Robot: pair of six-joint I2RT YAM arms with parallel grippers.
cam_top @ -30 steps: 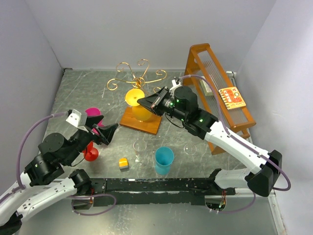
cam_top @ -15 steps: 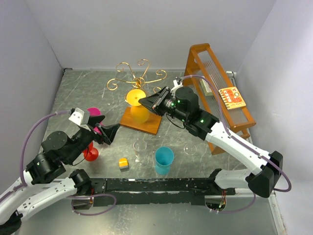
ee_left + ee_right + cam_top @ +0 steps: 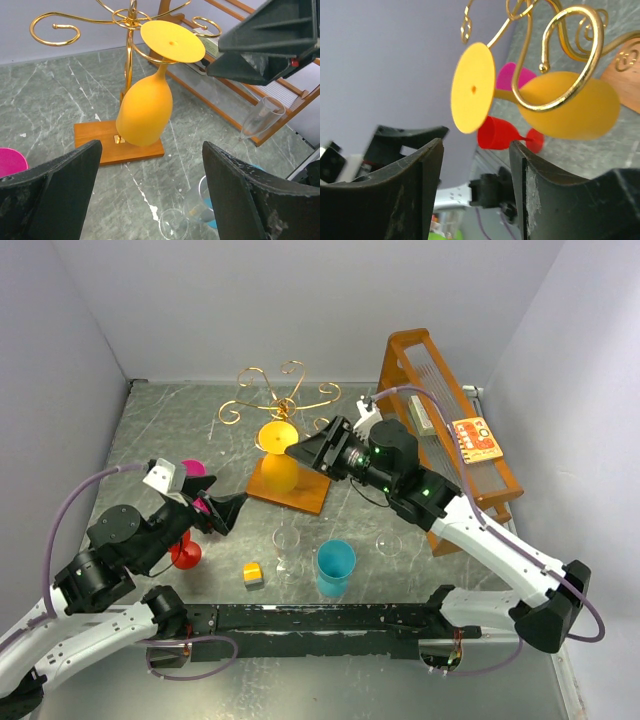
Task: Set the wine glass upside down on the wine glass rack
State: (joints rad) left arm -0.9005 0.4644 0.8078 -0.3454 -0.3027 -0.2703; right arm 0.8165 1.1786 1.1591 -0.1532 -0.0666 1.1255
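Yellow wine glass point(image 3: 281, 462) hangs inverted on wine glass rack point(image 3: 288, 388); right pincer point(image 3: 303, 451) and left pincer point(image 3: 232, 508) near it, both open, empty.

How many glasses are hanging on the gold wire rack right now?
1. The yellow wine glass hangs bowl-down, tilted, from one scroll arm of the wine glass rack. The other arms in view hold nothing.
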